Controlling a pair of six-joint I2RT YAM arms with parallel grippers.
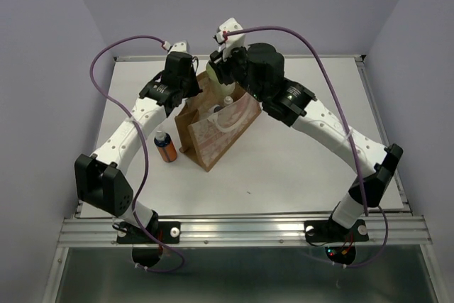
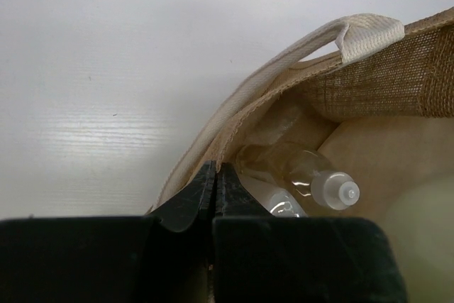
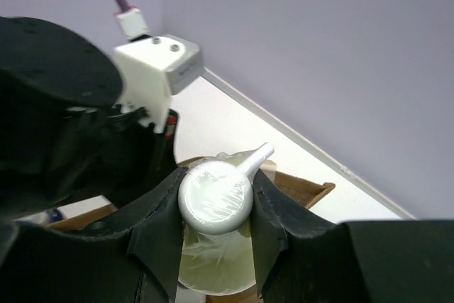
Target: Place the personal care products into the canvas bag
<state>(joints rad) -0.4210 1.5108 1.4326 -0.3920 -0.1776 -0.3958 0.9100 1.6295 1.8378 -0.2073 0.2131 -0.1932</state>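
The canvas bag (image 1: 216, 133) stands upright mid-table with its mouth open. My left gripper (image 1: 190, 91) is shut on the bag's rim by a cream handle (image 2: 284, 58); in the left wrist view its jaws (image 2: 215, 169) pinch the fabric edge. Inside the bag lies a clear bottle with a white cap (image 2: 333, 191) and another bottle (image 2: 282, 204) beside it. My right gripper (image 3: 216, 184) is shut on the white cap of the pale yellow-green bottle (image 3: 213, 264), held over the bag's mouth (image 1: 216, 70). The orange bottle (image 1: 165, 147) stands on the table left of the bag.
The left arm's wrist and white camera housing (image 3: 152, 69) sit close to the right gripper. The table's raised back edge (image 1: 319, 56) meets the purple walls. White tabletop (image 1: 284, 175) lies in front of the bag.
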